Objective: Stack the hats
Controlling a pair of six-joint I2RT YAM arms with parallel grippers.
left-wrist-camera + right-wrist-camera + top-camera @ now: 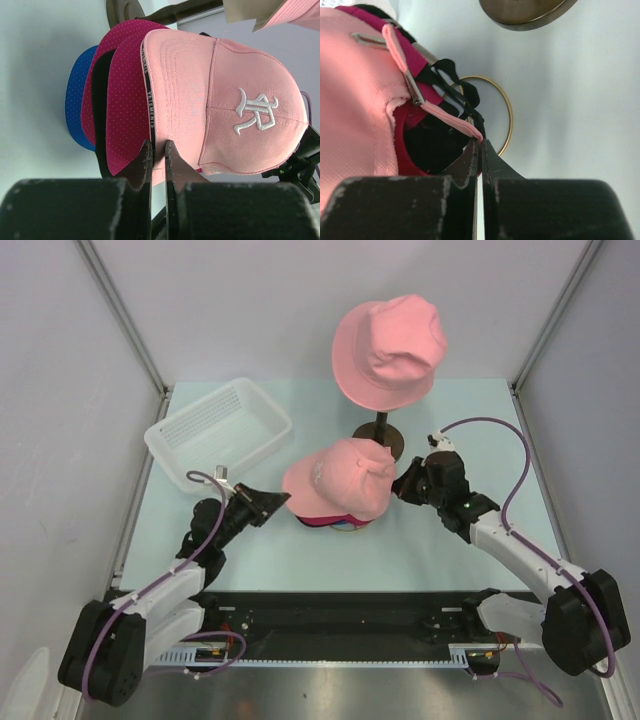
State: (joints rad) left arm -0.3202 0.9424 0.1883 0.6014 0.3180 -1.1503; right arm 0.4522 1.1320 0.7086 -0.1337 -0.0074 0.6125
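Note:
A light-pink cap (pixel 335 483) with a white emblem lies on top of a magenta cap (pixel 325 521) at the table's middle. In the left wrist view the light-pink cap (pixel 220 100) covers magenta peaks (pixel 125 100), with a royal-blue peak (pixel 77 110) at the bottom. My left gripper (pixel 275 503) is shut on the light-pink cap's peak edge (pixel 158 150). My right gripper (pixel 405 481) is shut on the tip of that cap's pink back strap (pixel 481 142). A salmon-pink bucket hat (pixel 390 348) sits on a stand behind the pile.
A white slatted basket (pixel 215 432) stands at the back left. The stand's dark round base (pixel 381 439) is just behind the caps and shows in the right wrist view (pixel 525 12). A thin gold ring (pixel 506 112) lies on the table under the caps.

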